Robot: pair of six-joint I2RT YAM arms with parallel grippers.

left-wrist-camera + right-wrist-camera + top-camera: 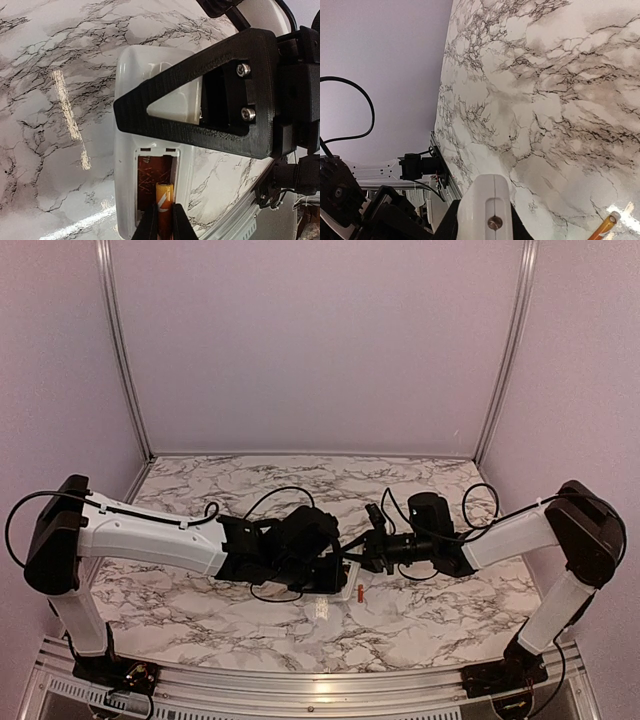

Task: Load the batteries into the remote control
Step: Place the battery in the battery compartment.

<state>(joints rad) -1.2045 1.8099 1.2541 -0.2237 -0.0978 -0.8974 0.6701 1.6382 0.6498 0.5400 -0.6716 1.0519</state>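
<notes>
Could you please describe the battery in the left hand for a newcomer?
Over the marble table, find the white remote control, its battery recess open. Over that recess, the left hand pinches the battery: a bright orange cylinder.

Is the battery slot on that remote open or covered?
Open: the recess in the remote control is uncovered, a battery showing there.

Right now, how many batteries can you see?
2. One battery is pinched between the left fingers over the recess of the remote control; another one lies on the table. More may be hidden.
</notes>
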